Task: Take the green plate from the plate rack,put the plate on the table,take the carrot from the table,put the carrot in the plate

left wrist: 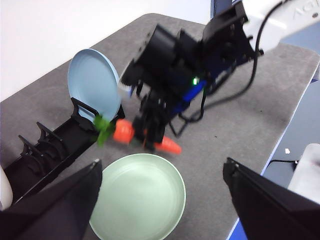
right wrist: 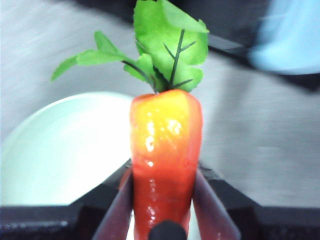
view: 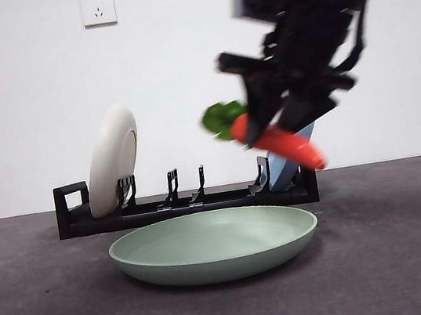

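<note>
The right end effector (view: 281, 127) pinches the carrot (view: 279, 141) in the air above the green plate (view: 214, 244), which lies flat on the surface (view: 400, 256) in front of the plate rack (view: 185, 202), while the left end effector (left wrist: 162, 195) is spread wide apart.

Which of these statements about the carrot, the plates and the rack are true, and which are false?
1. The right gripper holds the carrot. True.
2. The carrot lies in the green plate. False: it hangs in the air above the plate's far rim.
3. The green plate lies on the table. True.
4. The rack holds no plates. False: a white plate and a blue plate stand in it.
5. The left gripper is open. True.
</note>
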